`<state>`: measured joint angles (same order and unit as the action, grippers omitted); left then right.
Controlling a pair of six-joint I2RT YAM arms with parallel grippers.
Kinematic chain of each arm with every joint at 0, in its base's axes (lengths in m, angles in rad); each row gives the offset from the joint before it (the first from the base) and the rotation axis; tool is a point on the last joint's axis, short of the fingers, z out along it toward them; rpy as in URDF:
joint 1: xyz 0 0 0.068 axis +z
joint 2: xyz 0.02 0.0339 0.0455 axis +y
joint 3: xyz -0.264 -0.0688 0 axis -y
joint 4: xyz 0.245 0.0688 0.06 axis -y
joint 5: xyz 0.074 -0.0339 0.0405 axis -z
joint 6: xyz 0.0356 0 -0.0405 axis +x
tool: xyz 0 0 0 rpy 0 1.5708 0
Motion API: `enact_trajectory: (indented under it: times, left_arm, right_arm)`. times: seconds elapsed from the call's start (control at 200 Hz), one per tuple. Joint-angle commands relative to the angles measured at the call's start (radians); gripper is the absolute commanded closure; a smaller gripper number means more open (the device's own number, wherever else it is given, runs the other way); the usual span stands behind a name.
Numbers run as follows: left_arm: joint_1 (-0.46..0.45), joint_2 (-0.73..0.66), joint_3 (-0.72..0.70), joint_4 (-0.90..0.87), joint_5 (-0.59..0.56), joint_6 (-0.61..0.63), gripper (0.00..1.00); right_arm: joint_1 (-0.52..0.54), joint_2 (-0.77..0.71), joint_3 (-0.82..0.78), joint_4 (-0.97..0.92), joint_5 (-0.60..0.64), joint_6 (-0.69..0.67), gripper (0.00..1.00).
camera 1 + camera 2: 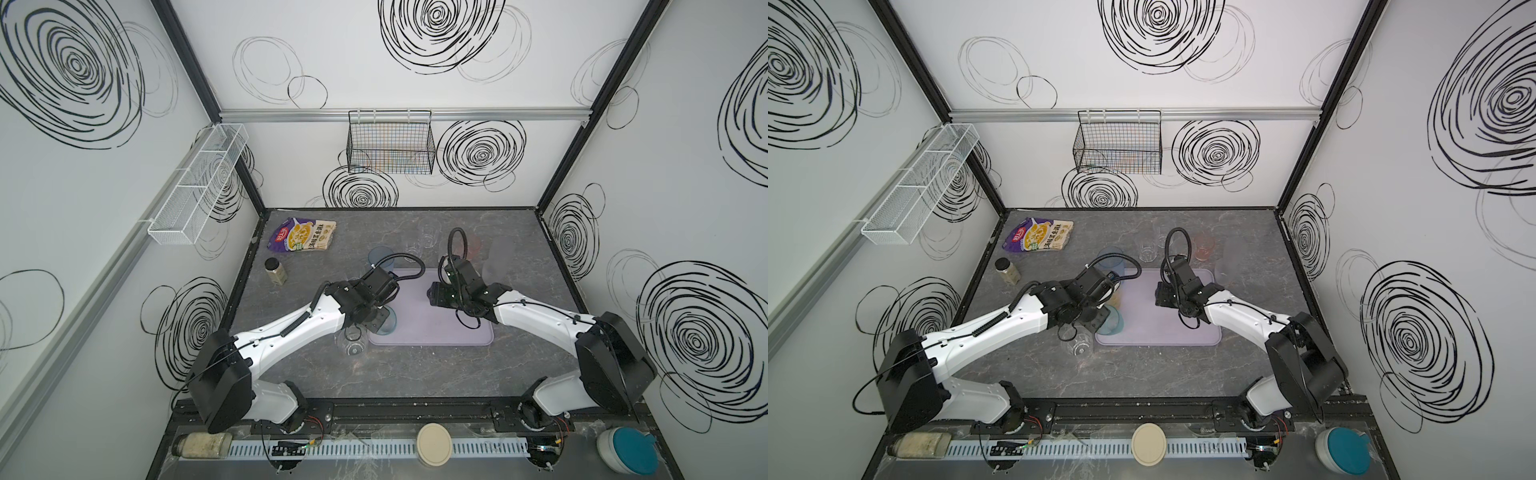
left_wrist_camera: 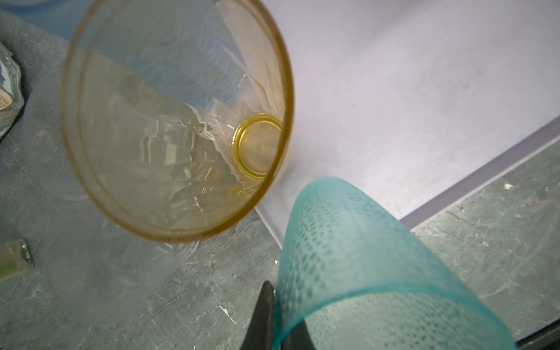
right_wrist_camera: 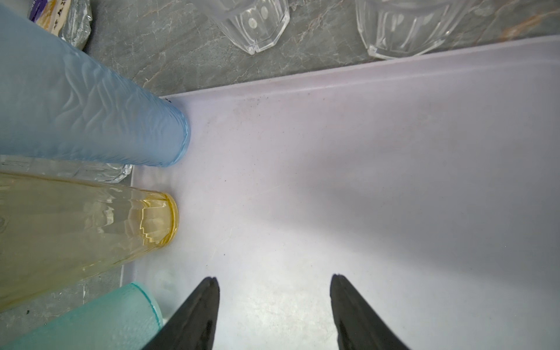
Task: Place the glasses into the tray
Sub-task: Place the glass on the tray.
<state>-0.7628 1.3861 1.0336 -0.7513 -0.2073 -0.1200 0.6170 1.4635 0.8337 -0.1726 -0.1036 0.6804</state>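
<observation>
Teal dimpled translucent tumbler (image 2: 363, 257), lower right, was pinched by its rim in the left gripper (image 2: 281, 309) at a corner of the flat lavender tray (image 2: 424, 91). Jaws of the right gripper (image 3: 274, 278) were parted, empty. Set astride the tray's rim, it could be tipped against the tall amber tumbler (image 2: 181, 121).

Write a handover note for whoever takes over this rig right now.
Left gripper: shut on the wall of the teal glass at the near left corner of the tray; whether it is set down, cannot tell.
Right gripper: open, empty, over the tray.
Done: blue glass and amber glass stand along the tray's left edge.
Left: release teal; then a clear glass by that corner, clear glasses beyond the far edge and a pink glass, all on the table.
</observation>
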Motion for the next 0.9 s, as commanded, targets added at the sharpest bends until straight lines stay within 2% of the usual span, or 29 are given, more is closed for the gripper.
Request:
enact_trajectory:
  times: [0.0,0.11,0.13,0.38,0.515,0.73,0.896]
  left_arm:
    - [0.022,0.001,-0.02,-0.018,-0.009,-0.012,0.98]
    - [0.025,0.007,-0.029,-0.009,-0.002,-0.017,0.98]
    - [0.026,0.01,-0.029,-0.007,-0.001,-0.018,0.93]
    - [0.031,0.038,-0.034,0.02,0.0,-0.019,0.88]
    - [0.033,0.041,-0.026,0.02,-0.011,-0.022,0.77]
    - [0.033,0.041,0.002,0.021,-0.009,-0.024,0.72]
    - [0.032,0.024,0.048,0.015,-0.021,-0.027,0.61]
  right_arm:
    - [0.016,0.014,0.023,0.025,0.024,0.022,0.37]
    - [0.021,0.026,0.029,0.024,0.021,0.024,0.37]
    - [0.022,0.025,0.027,0.024,0.02,0.024,0.37]
    - [0.031,0.019,0.009,0.032,0.022,0.032,0.37]
    - [0.033,0.015,-0.007,0.04,0.022,0.037,0.37]
    - [0.045,0.028,0.007,0.041,0.022,0.042,0.37]
    - [0.057,0.05,0.026,0.034,0.021,0.042,0.37]
